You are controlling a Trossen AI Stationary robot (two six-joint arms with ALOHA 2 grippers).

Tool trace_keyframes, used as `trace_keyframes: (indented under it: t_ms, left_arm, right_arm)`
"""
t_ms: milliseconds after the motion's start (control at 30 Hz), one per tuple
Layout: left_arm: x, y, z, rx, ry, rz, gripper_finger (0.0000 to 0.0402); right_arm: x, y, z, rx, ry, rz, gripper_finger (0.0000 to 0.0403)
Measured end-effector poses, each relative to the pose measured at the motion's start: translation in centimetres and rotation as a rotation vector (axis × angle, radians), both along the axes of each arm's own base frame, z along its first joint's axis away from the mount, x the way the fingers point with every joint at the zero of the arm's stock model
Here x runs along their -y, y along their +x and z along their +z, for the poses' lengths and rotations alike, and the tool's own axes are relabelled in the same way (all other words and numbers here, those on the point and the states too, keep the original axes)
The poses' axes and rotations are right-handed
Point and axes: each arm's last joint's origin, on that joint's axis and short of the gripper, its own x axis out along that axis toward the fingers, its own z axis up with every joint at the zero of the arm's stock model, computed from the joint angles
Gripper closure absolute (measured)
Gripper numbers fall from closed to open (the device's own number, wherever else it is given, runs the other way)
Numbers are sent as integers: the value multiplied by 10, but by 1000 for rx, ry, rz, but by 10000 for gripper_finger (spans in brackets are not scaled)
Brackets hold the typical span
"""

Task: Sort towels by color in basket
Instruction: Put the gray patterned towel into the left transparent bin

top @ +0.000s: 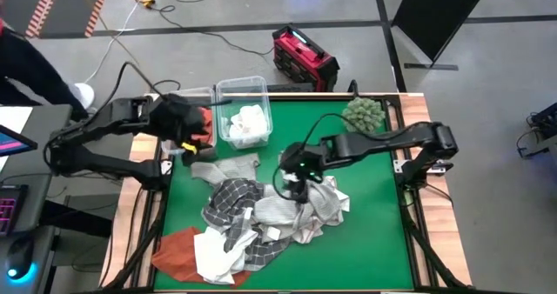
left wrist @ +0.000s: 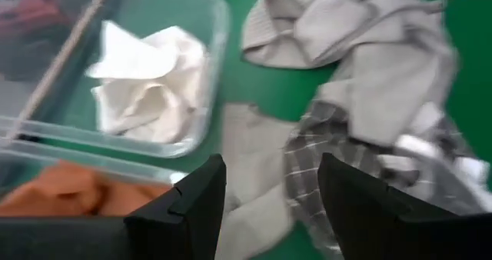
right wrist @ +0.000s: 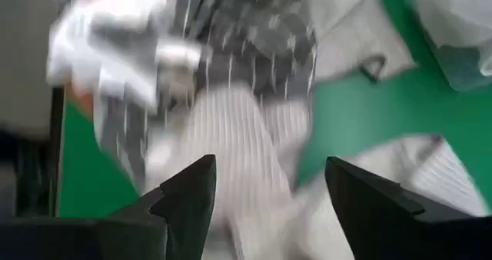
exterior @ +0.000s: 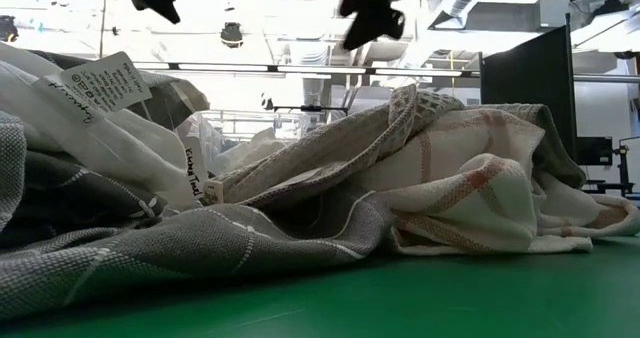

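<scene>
Crumpled towels (top: 252,220) heaped on green table (top: 374,233)

In the right wrist view the towel pile (right wrist: 231,129) is smeared by motion blur; individual weaves cannot be separated. In the high view the orange towel (top: 200,124) is mostly covered by the left end effector (top: 187,136), and the container under it can only partly be made out. The rust towel (top: 178,250) at the pile's lower edge is partly buried under white cloth. In the low view both arms are cut off by the top edge, and the print on the care label (exterior: 100,83) is too small to be read.
</scene>
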Motion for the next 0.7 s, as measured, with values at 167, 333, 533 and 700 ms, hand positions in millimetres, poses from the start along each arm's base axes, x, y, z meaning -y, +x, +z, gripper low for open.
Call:
trace_keyframes:
  t_ms: [167, 333, 533, 700]
  left_arm:
    - [11, -6, 9, 106, -2, -39, 205]
    - [16, -17, 22, 245, 5, -54, 205]
    - [17, -26, 26, 291, -6, -24, 205]
    - [17, -26, 23, 257, -19, -17, 205]
  right_arm:
    - [-5, 38, -34, 57, 104, -138, 129]
    - [-8, 72, -72, 45, 133, -179, 129]
    - [-9, 102, -105, 11, 35, -131, 129]
    - [-4, 120, -136, -24, -103, -87, 139]
